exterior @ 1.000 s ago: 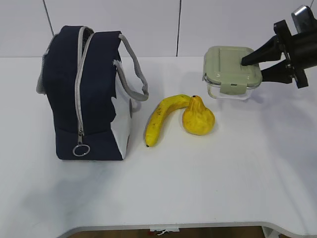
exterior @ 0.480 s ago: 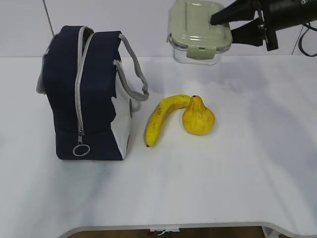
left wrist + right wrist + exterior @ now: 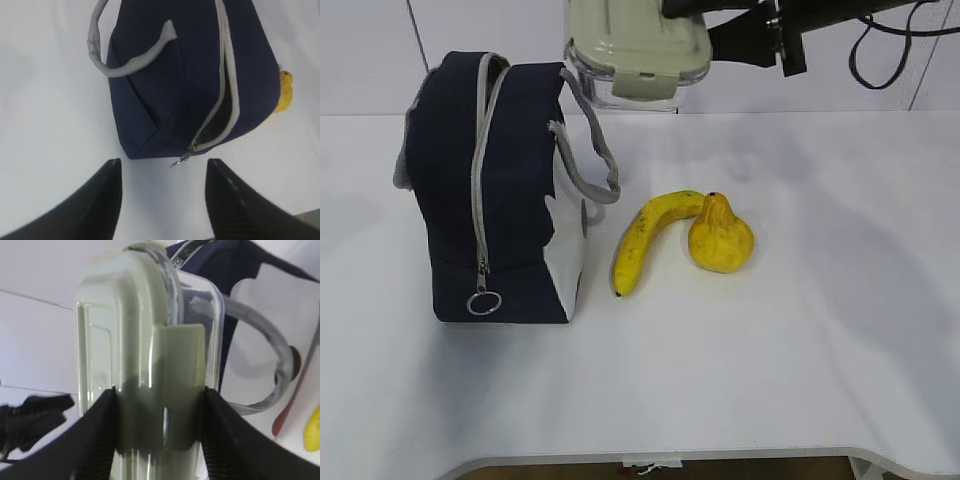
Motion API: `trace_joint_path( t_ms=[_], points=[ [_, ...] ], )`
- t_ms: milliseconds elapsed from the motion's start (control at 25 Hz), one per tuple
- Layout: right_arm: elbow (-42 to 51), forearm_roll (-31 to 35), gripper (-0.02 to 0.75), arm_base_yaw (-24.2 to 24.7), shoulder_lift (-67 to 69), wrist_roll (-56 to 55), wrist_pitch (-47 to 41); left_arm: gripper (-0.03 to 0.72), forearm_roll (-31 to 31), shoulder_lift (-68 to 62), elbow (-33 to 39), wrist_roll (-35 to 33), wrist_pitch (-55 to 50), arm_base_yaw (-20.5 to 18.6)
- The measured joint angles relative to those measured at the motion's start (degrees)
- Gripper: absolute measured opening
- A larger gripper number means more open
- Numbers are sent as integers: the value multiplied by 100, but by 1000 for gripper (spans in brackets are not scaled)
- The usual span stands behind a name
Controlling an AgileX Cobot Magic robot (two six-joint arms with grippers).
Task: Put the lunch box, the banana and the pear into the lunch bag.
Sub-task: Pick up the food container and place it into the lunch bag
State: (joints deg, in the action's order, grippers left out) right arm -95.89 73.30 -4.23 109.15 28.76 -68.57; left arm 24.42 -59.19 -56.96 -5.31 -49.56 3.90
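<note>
At the far left stands the lunch bag [image 3: 492, 190], upright on the white table [image 3: 770, 350], its zipper [image 3: 220, 105] parted only into a narrow slit; being soft fabric with limp woven handles [image 3: 592, 130], it looks likely to sag or shift if nudged, and the mouth seems tight for a rigid box. The left gripper [image 3: 162, 200] hangs above the bag's end with its jaws apart and nothing between them, placed where it could steady or spread the opening. Just right of the bag's top, raised well off the table, is the lunch box [image 3: 638, 48], clamped at its end by the right gripper [image 3: 157, 405], whose 2 fingers press the lid side and the clear base. The box is stiff and probably light if empty, yet its smooth plastic walls may slip, so a pinch across lid and base near the clip seems the sound hold. Further right on the table lie the banana [image 3: 645, 235] and the pear [image 3: 720, 235], touching each other near the pear's neck. The banana would probably bruise under a hard squeeze and is best taken across its middle; the pear is round and bumpy, apt to roll, so its broad belly offers the safer grip.
</note>
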Motion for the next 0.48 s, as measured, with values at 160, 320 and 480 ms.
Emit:
trace_joint_path(
  t_ms=[160,320,480],
  points=[
    [0,72,379,-285,0,0,82,423,204,-931,-586,0,21,0],
    [0,109,379,-520,0,0,363,424,582,-1733,-977,-286,43,0],
    [0,119,379,-643,0,0,674,425,1117,-2327,-1196,-702,43,0]
  ],
)
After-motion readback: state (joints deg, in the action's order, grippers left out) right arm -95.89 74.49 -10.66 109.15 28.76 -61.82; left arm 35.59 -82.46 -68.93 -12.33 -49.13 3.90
